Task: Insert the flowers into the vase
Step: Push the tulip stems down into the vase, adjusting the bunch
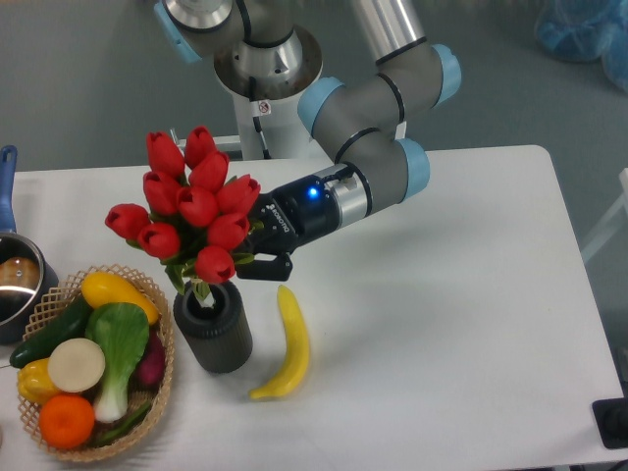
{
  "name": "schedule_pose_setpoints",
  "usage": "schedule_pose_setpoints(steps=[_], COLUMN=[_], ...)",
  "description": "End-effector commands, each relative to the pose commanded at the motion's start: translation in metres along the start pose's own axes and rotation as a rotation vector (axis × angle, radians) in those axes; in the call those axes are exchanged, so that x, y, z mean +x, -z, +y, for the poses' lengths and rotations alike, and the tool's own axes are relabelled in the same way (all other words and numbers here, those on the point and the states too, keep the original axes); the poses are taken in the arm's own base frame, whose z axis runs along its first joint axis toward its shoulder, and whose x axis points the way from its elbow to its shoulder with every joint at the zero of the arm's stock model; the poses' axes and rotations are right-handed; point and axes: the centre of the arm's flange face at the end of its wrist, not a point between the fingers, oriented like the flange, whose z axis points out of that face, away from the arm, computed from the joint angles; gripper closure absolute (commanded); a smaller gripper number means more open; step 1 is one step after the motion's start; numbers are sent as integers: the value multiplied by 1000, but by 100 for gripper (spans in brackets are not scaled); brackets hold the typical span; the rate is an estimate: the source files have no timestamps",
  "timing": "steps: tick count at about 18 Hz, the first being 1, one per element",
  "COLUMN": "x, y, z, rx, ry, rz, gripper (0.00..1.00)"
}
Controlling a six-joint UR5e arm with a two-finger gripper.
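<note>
The flowers (pixel 191 201), a bunch of glossy red tulip buds with green leaves, stand tilted a little to the left with their stems down inside the mouth of the vase (pixel 214 329). The vase is a dark grey ribbed cylinder standing upright near the table's front left. My gripper (pixel 250 257) reaches in from the right and is shut on the flowers just under the buds. Its fingers are partly hidden behind the lowest bud and leaves.
A yellow banana (pixel 287 345) lies just right of the vase. A wicker basket (pixel 157 334) with vegetables and fruit touches the vase's left side. A steel pot (pixel 18 280) with a blue handle sits at the left edge.
</note>
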Motion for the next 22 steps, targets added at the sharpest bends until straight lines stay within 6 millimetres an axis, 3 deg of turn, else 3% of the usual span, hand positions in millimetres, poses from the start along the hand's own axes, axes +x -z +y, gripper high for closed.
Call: schedule_pose_setpoints(steps=[4, 9, 22], x=[-1, 4, 4], y=[1, 6, 14], z=[8, 33, 64], rx=[0, 0, -12], ry=[2, -10, 3], rz=[-1, -13, -27], gripper=[71, 71, 71])
